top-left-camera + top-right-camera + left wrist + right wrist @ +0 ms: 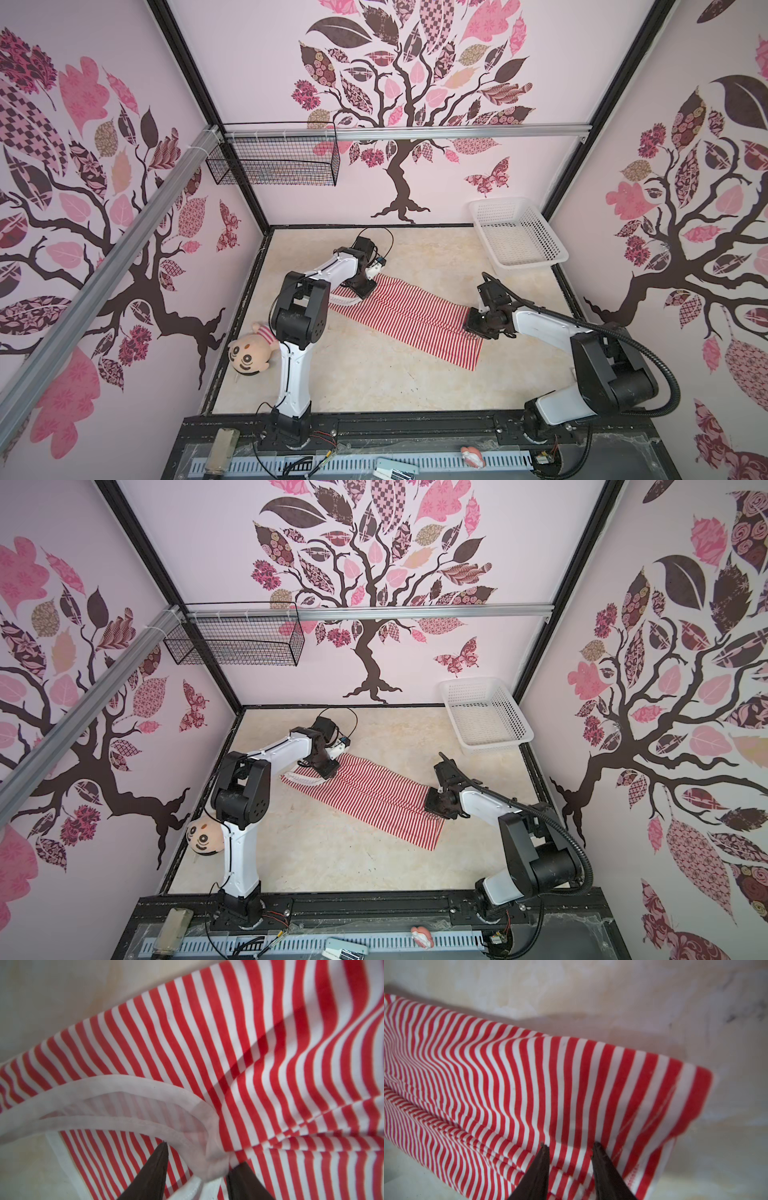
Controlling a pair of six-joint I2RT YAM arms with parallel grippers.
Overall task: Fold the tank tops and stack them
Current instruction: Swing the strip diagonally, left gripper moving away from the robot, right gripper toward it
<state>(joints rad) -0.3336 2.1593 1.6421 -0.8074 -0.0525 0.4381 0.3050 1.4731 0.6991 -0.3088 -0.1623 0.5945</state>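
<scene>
Striped tank top (pixel 405 318) lies folded lengthwise; left hand (pixel 197 1164) grasps its trim, right hand (pixel 569 1147) its hem.

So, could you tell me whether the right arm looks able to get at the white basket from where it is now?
Probably yes: the white basket sits at the far right corner, with bare table between it and the right gripper, nothing in the way. That gripper is down at the tank top hem, though.

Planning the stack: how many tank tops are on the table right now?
1. The tank top lies mid-table, between both grippers. Any others are out of view.
</scene>
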